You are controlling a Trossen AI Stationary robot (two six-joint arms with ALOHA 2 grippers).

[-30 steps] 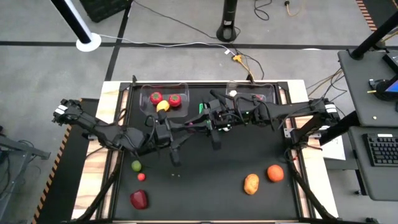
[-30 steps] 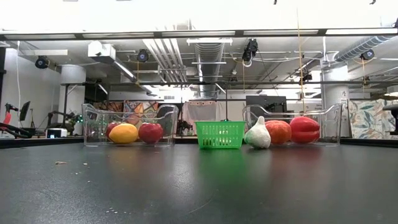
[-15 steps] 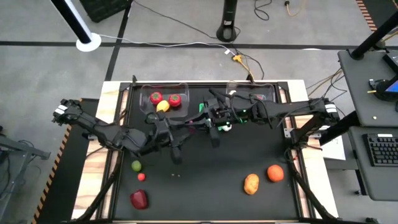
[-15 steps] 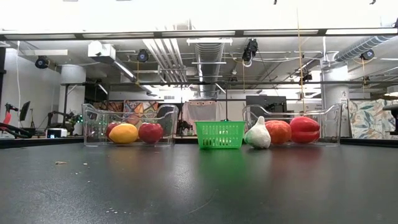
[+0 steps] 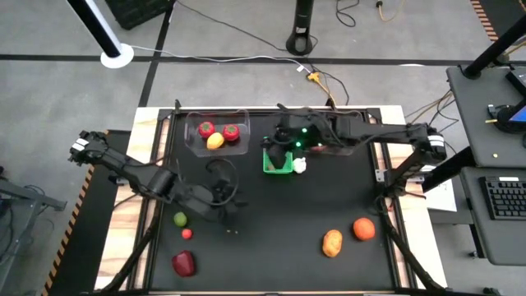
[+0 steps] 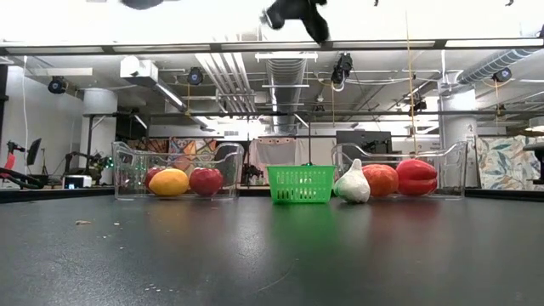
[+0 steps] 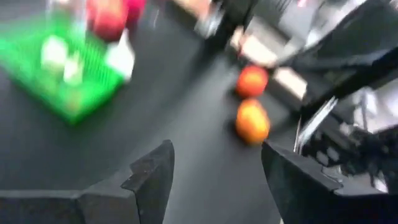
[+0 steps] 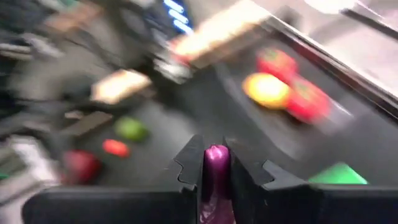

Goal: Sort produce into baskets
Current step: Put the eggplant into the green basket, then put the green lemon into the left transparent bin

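Since the earlier high view, the left gripper [image 5: 228,200] has drawn back from the table's middle toward the lower left of centre. In its wrist view its fingers [image 7: 152,177] stand apart with nothing between them. The right gripper [image 5: 283,141] has swung from centre frame up over the green basket [image 5: 277,162], and in the low view dark arm parts now poke in at the top edge where none showed before.

Back to front in the high view: a green fruit [image 5: 179,219], a small red one [image 5: 186,233] and a larger dark red piece [image 5: 183,263] lie at lower left. The left clear bin [image 5: 193,141] at upper left holds two red pieces and a yellow one. The green basket sits at upper centre with a white piece [image 5: 300,165] touching its right side. Two orange fruits [image 5: 332,242] rest at lower right.

The right gripper is clamped on a small purple piece [image 8: 216,163], seen only in its wrist view. The right clear bin [image 6: 398,179] is mostly hidden beneath the right arm from above. Both wrist views are smeared by motion.
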